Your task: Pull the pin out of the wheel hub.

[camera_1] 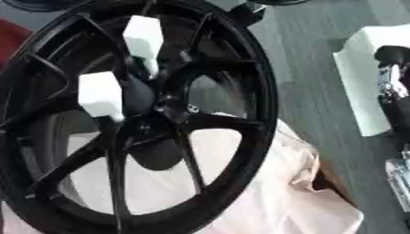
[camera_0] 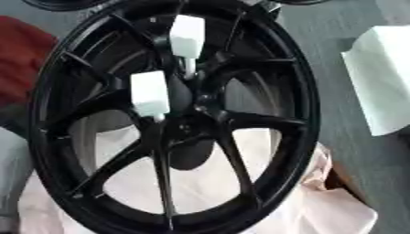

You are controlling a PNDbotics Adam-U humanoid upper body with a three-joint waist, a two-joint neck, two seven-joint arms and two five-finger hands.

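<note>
I see my right robot hand (camera_1: 394,91) at the right edge; the wheel hub (camera_0: 172,119) lies well to its left on a cloth (camera_0: 320,201). Two pins (camera_0: 150,94) stand in the hub's centre. A box (camera_1: 360,82) sits just beside the robot hand, between it and the hub.

Close downward stereo pair over wheel hub (camera_0: 172,119)

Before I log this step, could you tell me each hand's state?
Left hand: not in view.
Right hand: at right edge, state cannot be told.
</note>
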